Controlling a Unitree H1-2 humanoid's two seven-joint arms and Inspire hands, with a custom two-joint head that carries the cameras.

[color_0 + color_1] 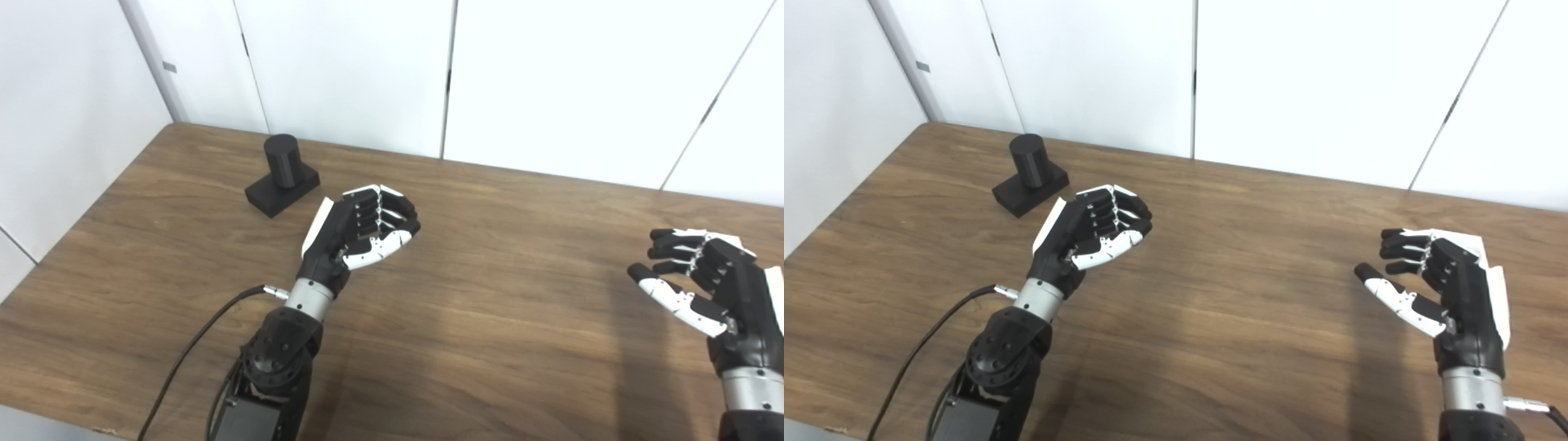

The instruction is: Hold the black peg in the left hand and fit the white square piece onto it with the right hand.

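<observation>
Black peg [282, 175] stands upright on its oblong base in the upper left of the frame, on the wooden counter [490, 318], untouched. Left robot hand [361, 229] hovers just right of it and below, fingers curled in on nothing. Right robot hand [1436, 278], way over at the right edge, is spread loose, thumb apart from the fingers, holding nothing.
</observation>
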